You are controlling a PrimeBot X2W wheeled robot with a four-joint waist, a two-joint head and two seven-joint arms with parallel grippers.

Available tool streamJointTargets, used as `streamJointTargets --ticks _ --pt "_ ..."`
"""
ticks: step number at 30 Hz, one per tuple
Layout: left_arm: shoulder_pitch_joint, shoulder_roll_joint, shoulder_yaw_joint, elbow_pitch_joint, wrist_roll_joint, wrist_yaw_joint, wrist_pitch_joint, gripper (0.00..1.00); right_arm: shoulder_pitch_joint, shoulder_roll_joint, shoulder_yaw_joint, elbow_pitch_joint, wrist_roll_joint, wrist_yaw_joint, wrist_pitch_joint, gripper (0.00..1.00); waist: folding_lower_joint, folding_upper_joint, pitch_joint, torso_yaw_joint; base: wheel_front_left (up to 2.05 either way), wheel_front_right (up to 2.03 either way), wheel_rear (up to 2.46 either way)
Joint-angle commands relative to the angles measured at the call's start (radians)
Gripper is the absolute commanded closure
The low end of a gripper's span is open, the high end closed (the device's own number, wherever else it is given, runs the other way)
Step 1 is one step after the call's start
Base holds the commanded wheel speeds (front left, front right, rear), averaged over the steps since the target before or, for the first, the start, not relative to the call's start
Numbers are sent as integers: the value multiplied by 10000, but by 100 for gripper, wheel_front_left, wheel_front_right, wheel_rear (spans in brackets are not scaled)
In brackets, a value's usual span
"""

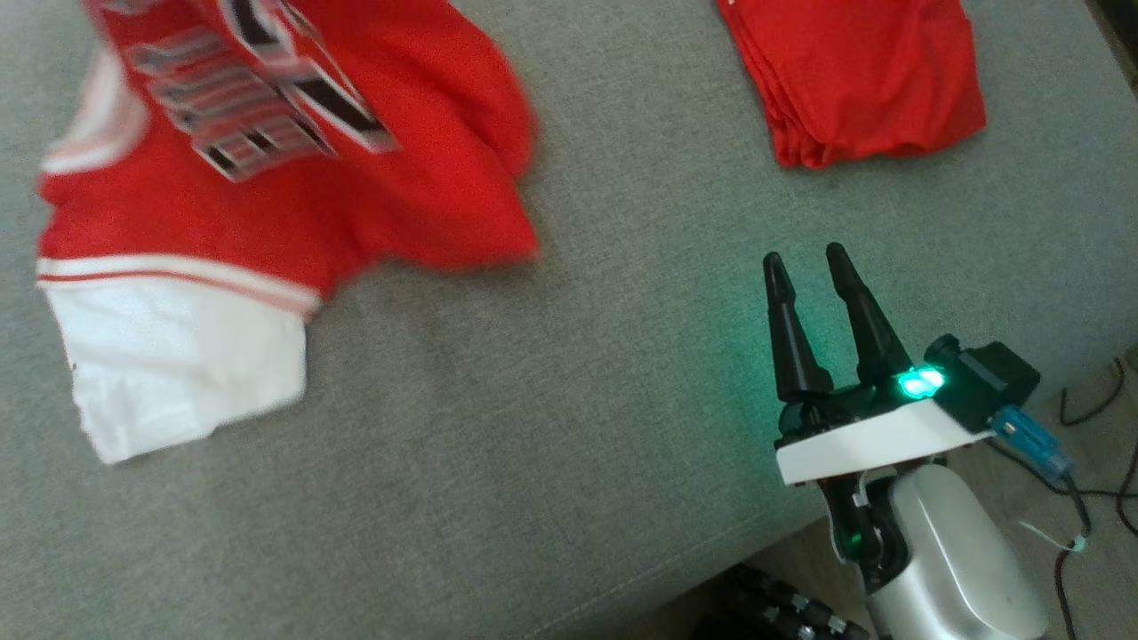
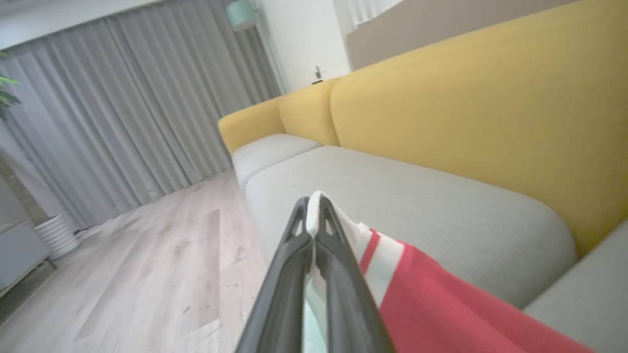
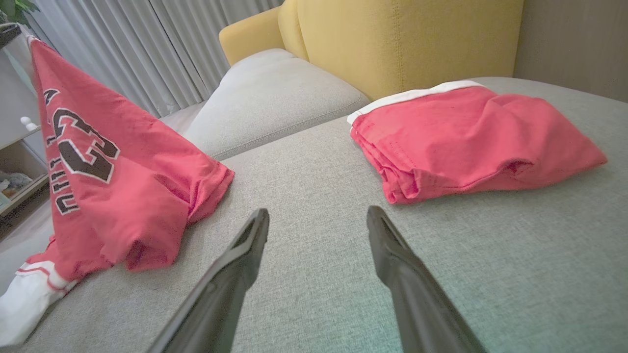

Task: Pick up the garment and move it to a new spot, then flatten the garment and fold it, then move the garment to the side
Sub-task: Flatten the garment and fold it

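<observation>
Left wrist view: the red-and-white jersey (image 2: 441, 304) is pinched, apparently by its white hem, between the left hand's (image 2: 314, 208) pressed-together fingers. It is partly lifted over the sofa seat's (image 1: 533, 427) left end. The right hand (image 1: 805, 255) is held spread near the front edge, and a folded red garment (image 1: 853, 80) is seen beyond it.

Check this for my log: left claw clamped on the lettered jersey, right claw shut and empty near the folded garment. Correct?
No: the right wrist view shows the right claw open. The rest holds: empty, near the folded garment, left claw clamped on the lettered jersey.
</observation>
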Motion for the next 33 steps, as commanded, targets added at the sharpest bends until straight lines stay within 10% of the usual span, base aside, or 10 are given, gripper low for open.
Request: streamJointTargets --ticks 1,3,4,5,21,33 --pt "-590 538 304 -125 81 175 -143 100 -257 -35 242 -341 72 -7 -109 0 -3 1 50 -38 0 0 0" --pt "-688 587 305 381 170 420 -352 100 -252 -35 264 -325 56 -7 -109 0 -3 1 24 -11 0 0 0" --pt "-662 540 280 607 170 435 -418 23 -247 -35 257 -309 33 -7 -109 0 -3 1 10 34 0 0 0" --pt "-586 456 209 848 137 273 -362 0 -243 -35 239 -291 -3 -7 -109 0 -3 1 -14 98 0 0 0" --pt "2016 -1172 196 1248 -886 -888 -2326 0 -60 -35 -818 54 -1065 -7 -109 0 -3 1 -1555 2310 0 0 0" --pt "8369 -2045 1496 -4138 -1424 719 -2394 0 577 -35 -1416 397 -1668 -7 -109 0 -3 1 -2666 4037 0 0 0"
